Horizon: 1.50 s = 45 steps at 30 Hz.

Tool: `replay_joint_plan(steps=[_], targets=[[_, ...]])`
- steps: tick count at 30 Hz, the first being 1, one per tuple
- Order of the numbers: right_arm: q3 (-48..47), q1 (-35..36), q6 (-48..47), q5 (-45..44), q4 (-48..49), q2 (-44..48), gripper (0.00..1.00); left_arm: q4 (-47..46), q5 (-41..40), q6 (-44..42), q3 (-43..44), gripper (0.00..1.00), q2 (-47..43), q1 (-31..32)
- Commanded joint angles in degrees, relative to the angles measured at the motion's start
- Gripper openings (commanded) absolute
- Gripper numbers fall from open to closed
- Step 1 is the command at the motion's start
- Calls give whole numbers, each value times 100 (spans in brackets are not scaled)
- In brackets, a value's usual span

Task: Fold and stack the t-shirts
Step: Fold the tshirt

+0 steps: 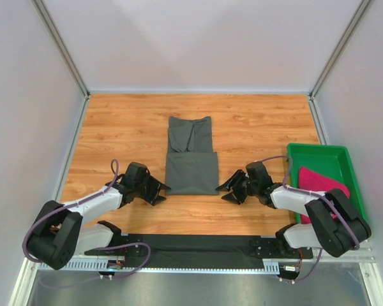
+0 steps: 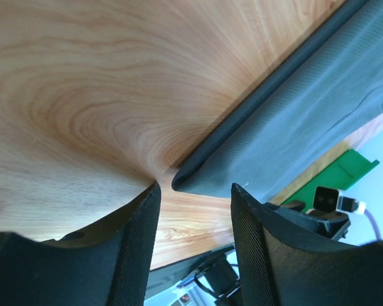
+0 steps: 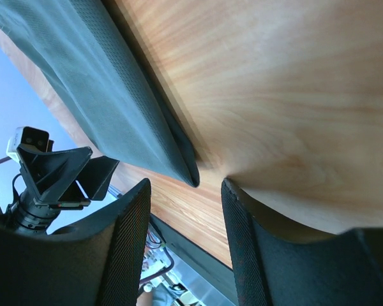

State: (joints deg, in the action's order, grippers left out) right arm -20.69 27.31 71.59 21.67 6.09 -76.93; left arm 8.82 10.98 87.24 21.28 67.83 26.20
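the charcoal t-shirt (image 1: 191,162) lies half folded mid-table (image 1: 115,127); the magenta t-shirt (image 1: 319,182) sits in the green tray (image 1: 319,153), right. left gripper (image 1: 158,190) and right gripper (image 1: 230,188) stand part open, empty, at its near corners. i should pinch both layers evenly and lift in step.

pink t-shirt (image 1: 319,181) partly hidden behind right arm (image 1: 295,197); grey t-shirt (image 2: 306,121) cut off by wrist view edges.
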Motion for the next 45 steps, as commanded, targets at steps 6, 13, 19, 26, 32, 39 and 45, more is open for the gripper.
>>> replay_joint_plan(steps=[6,13,19,26,32,39,45], targets=[[258,125,531,-479,94,161,50,103,-281,513,-264,53,405,0],[284,169,855,-471,532,-314,50,-29,-342,601,-291,39,521,0],[215,301,1102,-470,578,-569,48,-125,-413,645,-361,30,494,0],[180,363,1025,-778,516,-726,19,-267,-544,558,-370,0,643,0],[-610,354,-592,-436,-448,-816,0,557,-703,-812,139,0,136,17],[-436,450,-1499,91,-1573,98,0,2184,-870,-1430,80,0,-1595,360],[-270,793,-1789,285,-2489,994,0,3212,-290,-1236,-414,0,-2932,571]])
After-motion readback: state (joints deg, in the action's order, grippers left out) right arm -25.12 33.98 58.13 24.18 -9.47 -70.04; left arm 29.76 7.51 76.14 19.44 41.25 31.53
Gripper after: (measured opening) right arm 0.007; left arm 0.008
